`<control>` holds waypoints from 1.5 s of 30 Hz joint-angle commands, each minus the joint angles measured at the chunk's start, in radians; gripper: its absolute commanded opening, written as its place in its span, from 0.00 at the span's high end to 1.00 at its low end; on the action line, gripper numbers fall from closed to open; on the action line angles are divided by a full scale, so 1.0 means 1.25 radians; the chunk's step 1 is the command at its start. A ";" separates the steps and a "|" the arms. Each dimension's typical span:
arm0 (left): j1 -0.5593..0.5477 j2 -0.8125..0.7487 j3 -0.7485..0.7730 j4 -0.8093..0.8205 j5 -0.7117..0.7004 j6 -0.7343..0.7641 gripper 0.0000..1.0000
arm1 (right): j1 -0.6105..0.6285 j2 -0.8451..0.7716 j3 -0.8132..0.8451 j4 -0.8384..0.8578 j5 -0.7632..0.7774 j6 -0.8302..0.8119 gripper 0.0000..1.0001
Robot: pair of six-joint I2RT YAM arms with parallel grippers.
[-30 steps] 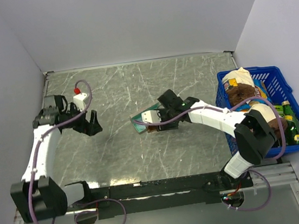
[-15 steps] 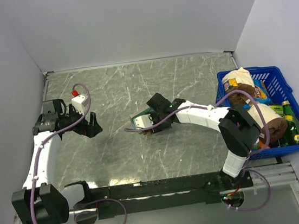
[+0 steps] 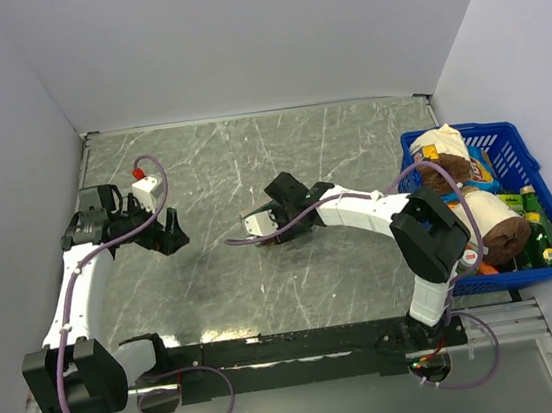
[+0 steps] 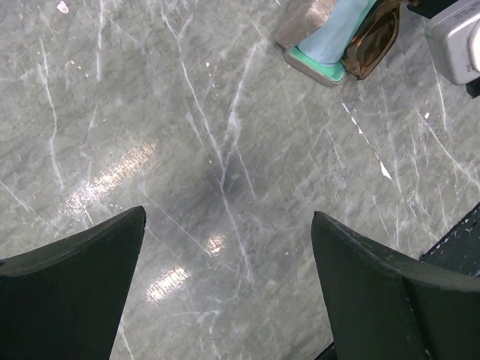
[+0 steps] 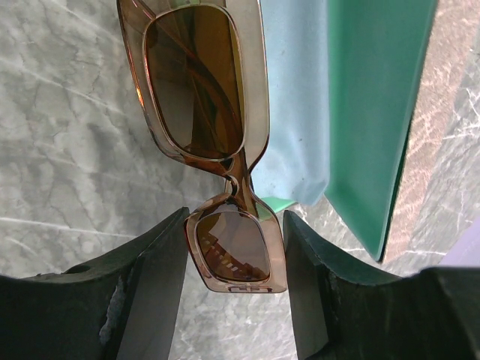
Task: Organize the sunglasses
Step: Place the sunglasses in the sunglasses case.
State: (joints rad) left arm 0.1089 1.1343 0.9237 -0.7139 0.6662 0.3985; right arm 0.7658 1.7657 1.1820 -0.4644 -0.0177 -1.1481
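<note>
The sunglasses (image 5: pixel 196 82) have amber-brown lenses and a translucent brown frame. My right gripper (image 5: pixel 235 247) is shut on one lens end, a finger on each side, and the other lens points away from it. Just beside them lie the light blue cloth (image 5: pixel 296 97) and the open case with its green inside (image 5: pixel 371 112). In the top view the right gripper (image 3: pixel 278 222) is at mid table over the case (image 3: pixel 256 225). My left gripper (image 3: pixel 164 235) is open and empty at the left. Its wrist view shows its fingers wide apart (image 4: pixel 229 225) and the case (image 4: pixel 315 64), cloth (image 4: pixel 337 30) and sunglasses (image 4: pixel 373 41) far off.
A blue basket (image 3: pixel 547 195) with bottles, packets and brown rolls stands at the right edge of the table. White walls close in the back and both sides. The table is grey marble (image 3: pixel 225 283).
My right gripper has swung left and turned over the case, which has stayed in place. My left arm stays open.
</note>
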 commanded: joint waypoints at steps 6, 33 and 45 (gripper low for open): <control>0.007 -0.010 -0.004 0.023 0.029 0.009 0.04 | 0.002 0.018 0.046 0.049 0.039 -0.033 0.97; 0.011 -0.007 -0.010 0.023 0.040 0.017 0.04 | 0.003 0.054 0.046 0.110 0.041 -0.050 0.98; 0.014 -0.009 -0.011 0.024 0.041 0.020 0.03 | 0.001 0.060 0.040 0.124 0.029 -0.039 0.97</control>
State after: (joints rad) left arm 0.1211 1.1343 0.9157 -0.6998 0.6842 0.4053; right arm 0.7662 1.8359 1.1992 -0.3523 0.0181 -1.1915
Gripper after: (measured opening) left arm 0.966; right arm 0.571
